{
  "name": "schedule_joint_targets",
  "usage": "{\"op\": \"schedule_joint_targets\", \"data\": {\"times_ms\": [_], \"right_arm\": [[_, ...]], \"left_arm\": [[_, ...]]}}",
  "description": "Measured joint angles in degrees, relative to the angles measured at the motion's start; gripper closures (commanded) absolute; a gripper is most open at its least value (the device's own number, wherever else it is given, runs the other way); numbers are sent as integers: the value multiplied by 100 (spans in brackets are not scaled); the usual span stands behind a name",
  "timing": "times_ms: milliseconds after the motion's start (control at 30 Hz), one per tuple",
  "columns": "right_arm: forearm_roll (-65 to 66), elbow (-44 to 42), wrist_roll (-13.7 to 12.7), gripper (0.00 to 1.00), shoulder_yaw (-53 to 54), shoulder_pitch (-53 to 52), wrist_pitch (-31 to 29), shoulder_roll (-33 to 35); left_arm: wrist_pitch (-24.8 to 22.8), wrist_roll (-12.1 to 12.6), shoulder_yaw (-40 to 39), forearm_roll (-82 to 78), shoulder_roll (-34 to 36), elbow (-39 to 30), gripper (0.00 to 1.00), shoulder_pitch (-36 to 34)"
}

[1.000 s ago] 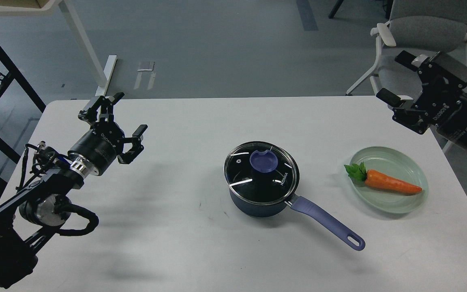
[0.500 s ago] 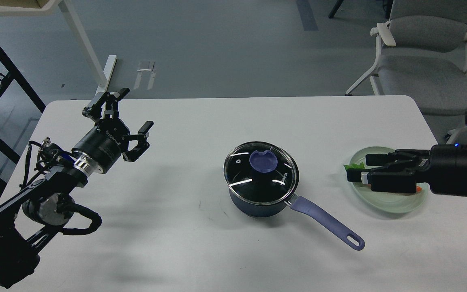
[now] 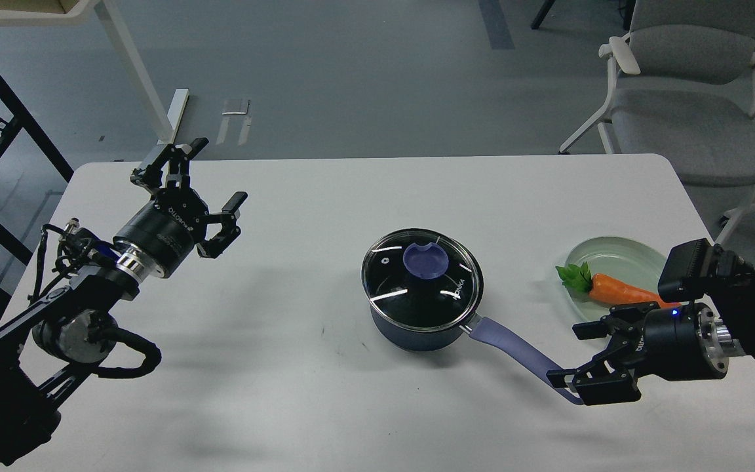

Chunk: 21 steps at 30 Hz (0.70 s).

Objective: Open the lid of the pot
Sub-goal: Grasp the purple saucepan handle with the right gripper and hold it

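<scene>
Dark blue pot (image 3: pixel 417 328) sits upright, mid worktop (image 3: pixel 299 393). Glass lid (image 3: pixel 422 278) with steel rim is seated flat on it, closed; round purple knob (image 3: pixel 426 259) at lid centre. Purple handle (image 3: pixel 515 353) runs toward lower right, its far end hidden.

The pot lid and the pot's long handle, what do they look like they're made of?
The round clear pot lid looks like glass with a metal rim: you see through it, and it throws sharp glints. Its purple knob seems matte plastic. The long purple pot handle looks like matte plastic or silicone; it shows no shine.
</scene>
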<state>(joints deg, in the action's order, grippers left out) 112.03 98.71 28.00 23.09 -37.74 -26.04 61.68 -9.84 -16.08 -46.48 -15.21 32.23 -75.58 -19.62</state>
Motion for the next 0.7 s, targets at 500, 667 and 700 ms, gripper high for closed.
{"op": "schedule_joint_targets", "data": {"times_ms": [500, 667, 700], "right_arm": [[436, -232, 0, 2, -1495, -1452, -196, -623], [442, -366, 0, 5, -1578, -1426, -196, -803], [442, -390, 0, 7, -1582, -1409, -196, -851]], "left_arm": [[0, 0, -27, 0, 64, -113, 1, 54], [-7, 0, -33, 0, 65, -115, 1, 55], [-8, 0, -33, 0, 65, -116, 1, 55]]}}
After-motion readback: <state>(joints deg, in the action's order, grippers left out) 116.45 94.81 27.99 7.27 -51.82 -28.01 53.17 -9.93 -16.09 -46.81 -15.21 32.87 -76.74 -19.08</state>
